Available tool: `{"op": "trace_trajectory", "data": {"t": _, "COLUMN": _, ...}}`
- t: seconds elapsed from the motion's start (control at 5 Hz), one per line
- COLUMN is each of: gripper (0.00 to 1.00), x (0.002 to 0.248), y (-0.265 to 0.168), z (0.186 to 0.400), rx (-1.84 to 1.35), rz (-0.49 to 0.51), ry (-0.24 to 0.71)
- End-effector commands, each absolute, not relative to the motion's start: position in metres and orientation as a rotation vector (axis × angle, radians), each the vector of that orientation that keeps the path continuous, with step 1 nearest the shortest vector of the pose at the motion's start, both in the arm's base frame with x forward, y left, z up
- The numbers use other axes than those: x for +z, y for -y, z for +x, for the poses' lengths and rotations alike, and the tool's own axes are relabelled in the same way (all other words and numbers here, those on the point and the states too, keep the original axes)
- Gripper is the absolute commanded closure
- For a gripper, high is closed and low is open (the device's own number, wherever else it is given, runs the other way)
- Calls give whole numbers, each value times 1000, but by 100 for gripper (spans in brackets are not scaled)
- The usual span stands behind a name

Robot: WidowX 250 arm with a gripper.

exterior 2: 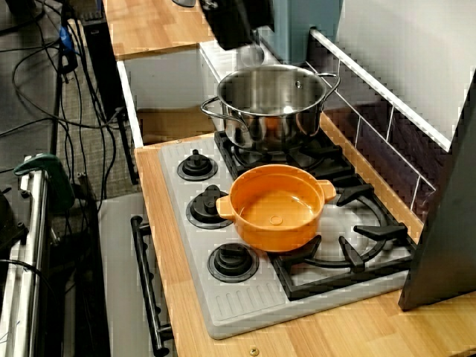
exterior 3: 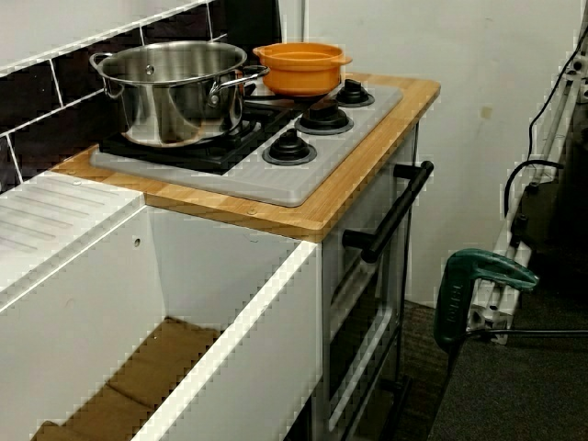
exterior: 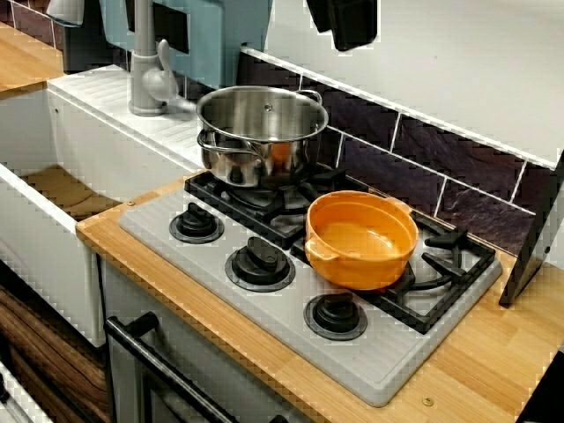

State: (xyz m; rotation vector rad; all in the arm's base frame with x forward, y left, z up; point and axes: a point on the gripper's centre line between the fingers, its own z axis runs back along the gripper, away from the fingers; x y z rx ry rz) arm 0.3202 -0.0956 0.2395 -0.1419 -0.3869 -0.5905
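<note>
Two pots on hob (exterior: 388,357), both empty: steel pot (exterior: 260,132), orange pot (exterior: 361,242).

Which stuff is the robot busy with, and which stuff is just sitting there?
Busy with:
gripper, hanging up high
steel pot, nearest to it, on the back burner

Just sitting there:
orange pot, empty, on the front burner
stove knobs
grey tap
green clamp
</note>
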Motion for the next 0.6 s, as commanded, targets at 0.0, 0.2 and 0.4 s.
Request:
{"op": "trace_trajectory", "data": {"t": 0.0, "gripper": 0, "x": 251, "y": 118, "z": 275, "rx": -694, "rz": -125, "ry": 464}}
{"op": "trace_trajectory", "data": {"t": 0.2, "gripper": 0, "x": 243, "y": 138, "z": 266, "rx": -804, "rz": -102, "ry": 489}}
{"op": "trace_trajectory", "data": {"t": 0.4, "gripper": 0, "x": 237, "y": 147, "z": 267, "rx": -1023, "rz": -220, "ry": 435}}
